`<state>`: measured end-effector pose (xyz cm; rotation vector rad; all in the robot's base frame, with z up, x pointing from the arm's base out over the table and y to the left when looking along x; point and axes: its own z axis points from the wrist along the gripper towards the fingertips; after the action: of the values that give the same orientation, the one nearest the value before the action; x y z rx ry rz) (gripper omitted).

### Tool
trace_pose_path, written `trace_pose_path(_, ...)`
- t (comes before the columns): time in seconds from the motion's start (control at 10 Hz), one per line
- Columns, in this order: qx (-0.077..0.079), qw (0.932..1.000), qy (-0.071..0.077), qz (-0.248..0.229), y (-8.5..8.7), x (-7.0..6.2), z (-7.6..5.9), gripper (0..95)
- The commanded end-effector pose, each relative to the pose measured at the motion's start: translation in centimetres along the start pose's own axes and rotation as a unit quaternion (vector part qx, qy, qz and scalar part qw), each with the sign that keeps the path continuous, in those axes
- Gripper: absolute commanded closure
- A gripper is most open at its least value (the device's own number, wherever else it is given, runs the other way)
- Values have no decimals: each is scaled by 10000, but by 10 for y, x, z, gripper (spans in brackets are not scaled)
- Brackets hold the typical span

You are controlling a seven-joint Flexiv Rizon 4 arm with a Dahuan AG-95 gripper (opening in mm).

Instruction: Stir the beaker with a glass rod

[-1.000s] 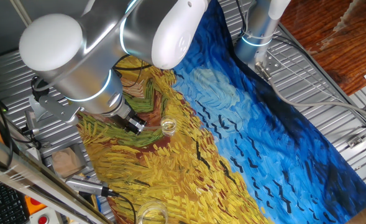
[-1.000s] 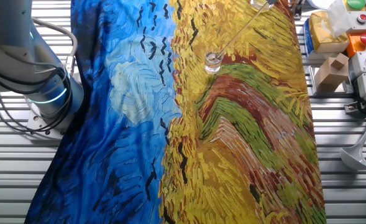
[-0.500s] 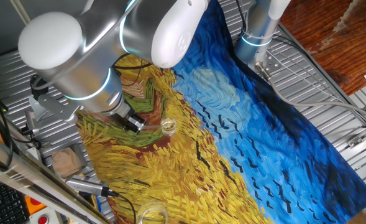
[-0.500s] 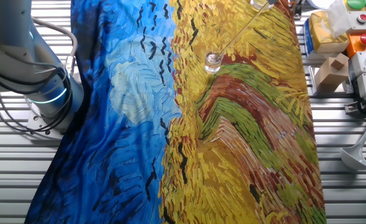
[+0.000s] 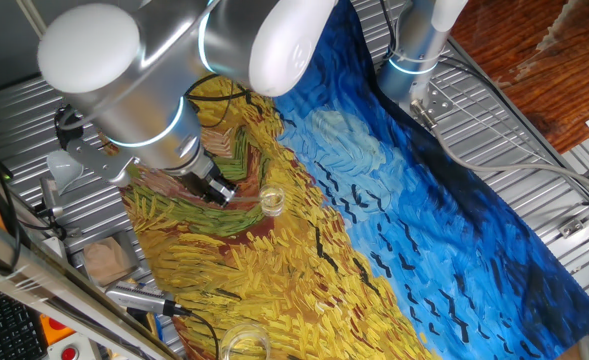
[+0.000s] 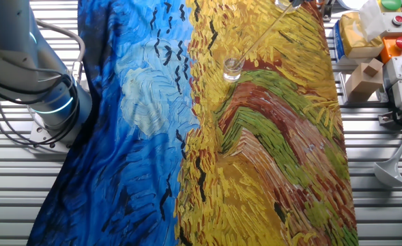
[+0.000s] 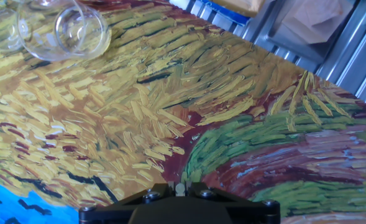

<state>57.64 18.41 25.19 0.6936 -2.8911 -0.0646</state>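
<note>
The beaker [image 5: 272, 203] is a small clear glass cylinder standing upright on the yellow part of the painted cloth. It also shows in the other fixed view [image 6: 233, 67]. The glass rod [image 6: 262, 33] slants from the top edge of that view down into the beaker. My gripper [image 5: 219, 193] is just left of the beaker, well above the cloth. In the hand view my gripper [image 7: 179, 188] is shut on the rod's pale round end [image 7: 179, 187]. The beaker is hidden in the hand view.
A wider clear glass vessel [image 7: 77, 31] stands on the cloth, also at the front edge [image 5: 242, 345]. A second arm's base [image 6: 50, 109] stands beside the blue side. Wooden blocks [image 6: 366, 75], button boxes [image 6: 398, 48] and a metal scoop [image 6: 392, 171] sit off the cloth.
The arm has shifted slightly up and to the right in the fixed view. The beaker has edged a little to the left. The rod stays in the beaker.
</note>
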Motion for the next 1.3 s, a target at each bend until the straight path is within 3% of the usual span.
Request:
trace_pose_path(0.1, -30, 10000, -48, 45, 2, -3, 1, 950)
trace_pose_path(0.3, -10, 10000, -74, 24, 3, -5, 2, 950)
trace_pose_path(0.7, 84, 9999, 30, -130, 0, -2, 0, 950)
trace_pose_path(1.3, -56, 10000, -66, 12, 1, -2, -1, 950)
